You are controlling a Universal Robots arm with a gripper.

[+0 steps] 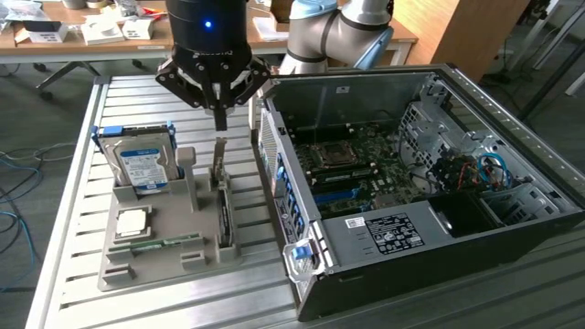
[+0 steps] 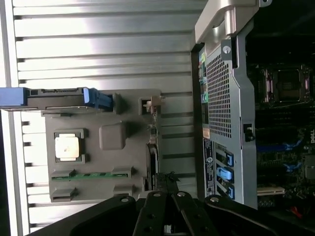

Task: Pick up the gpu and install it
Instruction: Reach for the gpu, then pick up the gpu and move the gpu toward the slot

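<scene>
The gpu [image 1: 224,205] is a thin dark card standing on edge in a slot of the grey holder [image 1: 155,264], along the side nearest the computer case. Its silvery bracket end [image 1: 220,147] points up at the far end. My gripper [image 1: 220,125] hangs just above that end, fingers shut together into a narrow point, nothing between them and apart from the card. In the wrist view the gpu [image 2: 152,142] appears edge-on beside the grey holder [image 2: 98,162], with the shut gripper [image 2: 165,178] close over it.
The holder also carries a hard drive [image 1: 142,161] with blue rails, a square processor [image 1: 133,221] and a green memory stick [image 1: 155,241]. The open computer case [image 1: 512,137] lies at the exterior view's right, motherboard [image 1: 343,171] exposed. All rest on a slatted metal table [image 1: 137,96].
</scene>
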